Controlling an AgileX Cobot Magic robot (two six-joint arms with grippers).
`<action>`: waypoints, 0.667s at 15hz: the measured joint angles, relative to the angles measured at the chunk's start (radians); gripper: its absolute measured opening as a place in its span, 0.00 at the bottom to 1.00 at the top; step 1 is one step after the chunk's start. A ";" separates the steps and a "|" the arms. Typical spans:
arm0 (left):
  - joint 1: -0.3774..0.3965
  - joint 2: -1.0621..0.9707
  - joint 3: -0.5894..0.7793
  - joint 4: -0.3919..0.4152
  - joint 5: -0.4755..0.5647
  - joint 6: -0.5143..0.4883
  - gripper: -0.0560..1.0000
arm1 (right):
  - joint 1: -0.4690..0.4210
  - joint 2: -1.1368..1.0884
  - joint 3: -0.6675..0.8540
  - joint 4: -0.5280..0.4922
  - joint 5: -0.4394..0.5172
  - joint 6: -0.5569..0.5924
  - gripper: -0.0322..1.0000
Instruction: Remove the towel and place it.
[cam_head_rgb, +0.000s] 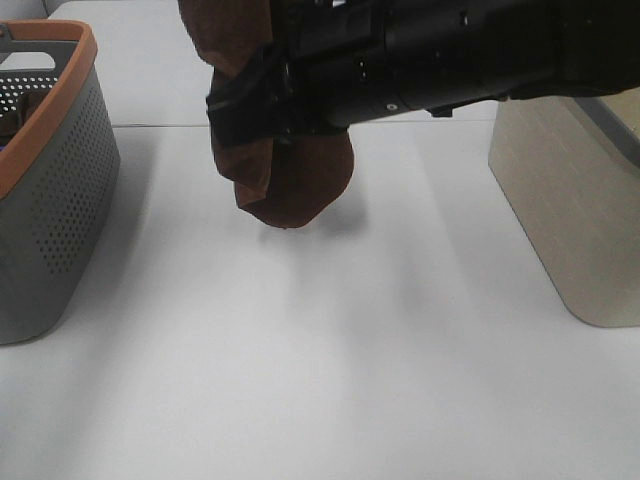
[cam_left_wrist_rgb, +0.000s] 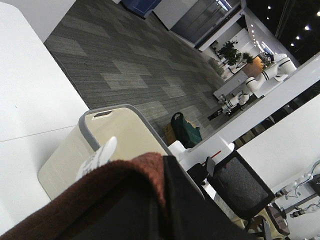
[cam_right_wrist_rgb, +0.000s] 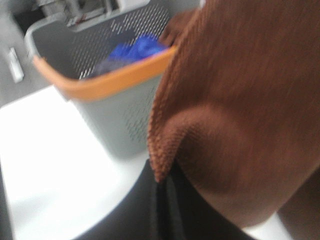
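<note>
right gripper: extends from the right across the middle of the high view; jaws closed and clamped on the towel
left gripper: jaws together; dark reddish-brown cloth lies over it in its own wrist view (whether a fold is pinched there cannot be made out)
grey basket: perforated walls, orange rim; stands at the left edge of the table; blue cloth lies inside
beige basket: plain walls, grey rim; stands at the right side of the table
towel, height: clear of the table, hanging in a bunched fold below the right gripper; more cloth rises above the gripper to the top edge of the high view
towel, position: between the two baskets, nearer the grey basket, touching neither in the high view
label: small, white, on the edge of the towel, seen from the left wrist
shadow: soft, on the table beside the hanging fold
</note>
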 joint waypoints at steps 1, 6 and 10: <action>0.000 0.000 0.000 0.000 0.003 0.002 0.05 | 0.000 0.000 0.000 -0.247 0.055 0.207 0.03; 0.000 0.002 0.000 0.067 0.046 0.029 0.05 | 0.000 -0.011 -0.014 -1.504 0.094 1.348 0.03; 0.000 0.002 0.000 0.263 0.041 0.078 0.05 | -0.009 -0.004 -0.088 -2.171 0.201 1.895 0.03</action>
